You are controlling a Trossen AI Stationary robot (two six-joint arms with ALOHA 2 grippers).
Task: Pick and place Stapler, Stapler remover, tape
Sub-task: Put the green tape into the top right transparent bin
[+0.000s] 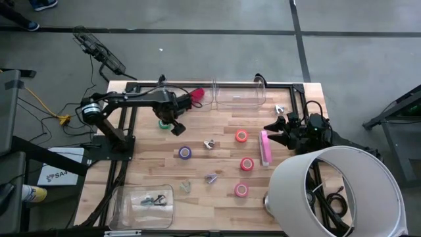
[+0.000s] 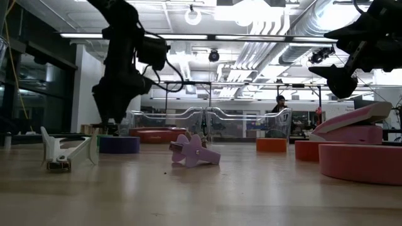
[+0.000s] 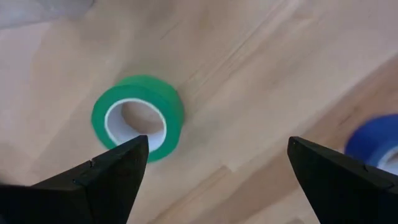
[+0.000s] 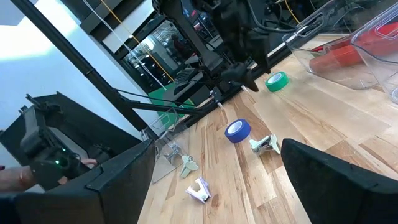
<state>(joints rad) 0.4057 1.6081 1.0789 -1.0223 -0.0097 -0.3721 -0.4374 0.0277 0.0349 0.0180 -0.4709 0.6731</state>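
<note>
- Left gripper (image 1: 176, 126) open above green tape (image 1: 164, 124), purple tape (image 1: 185, 153) near.
- Right gripper (image 1: 276, 131) open, beside pink stapler (image 1: 265, 147).
- Clear bins (image 1: 238, 95) behind.

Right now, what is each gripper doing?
Left gripper: open, empty, above the green tape.
Right gripper: open, empty, near the pink stapler.

Wooden table (image 1: 217, 204) with tape rolls (image 1: 241, 135), pink stapler (image 1: 265, 147), clear bins (image 1: 238, 95).
</note>
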